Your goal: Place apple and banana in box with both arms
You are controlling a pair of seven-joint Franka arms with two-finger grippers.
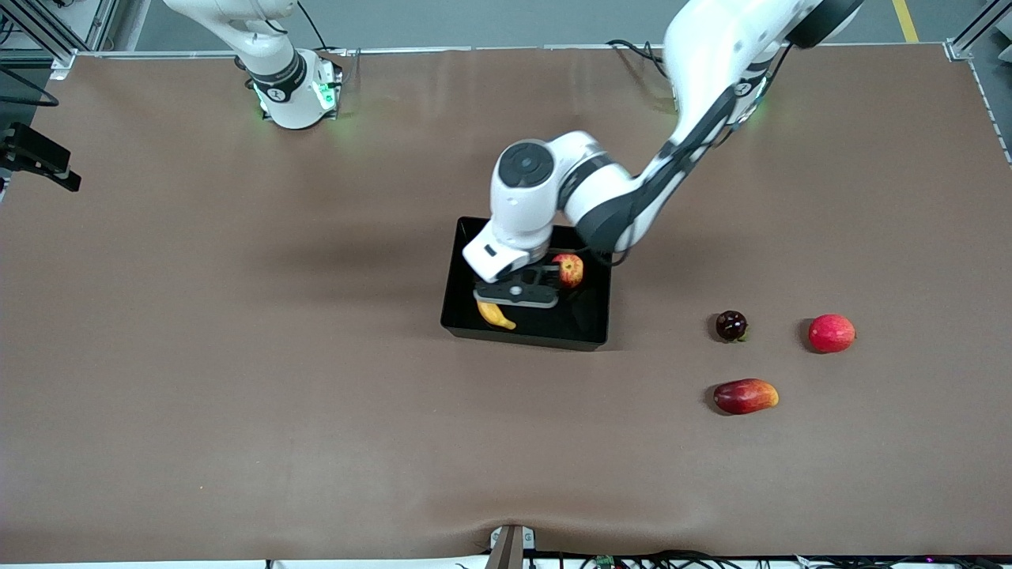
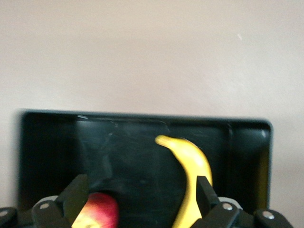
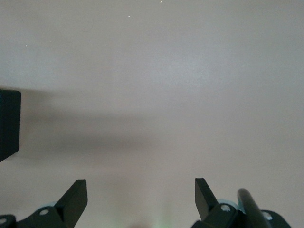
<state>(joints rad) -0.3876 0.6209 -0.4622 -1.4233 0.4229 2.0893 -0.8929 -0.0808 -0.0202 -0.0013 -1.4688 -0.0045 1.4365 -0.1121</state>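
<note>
The black box stands mid-table. Inside it lie the yellow banana, by the wall nearer the front camera, and the red-and-yellow apple, farther back. My left gripper hangs well above the box, open and holding nothing. In the left wrist view the apple sits by one finger and the banana by the other, with the box wall past them and the left gripper empty between. My right gripper is open over bare table, at the left edge of the front view.
Toward the left arm's end of the table lie a dark purple round fruit, a plain red round fruit and a red-yellow mango-like fruit. A black block edge shows in the right wrist view.
</note>
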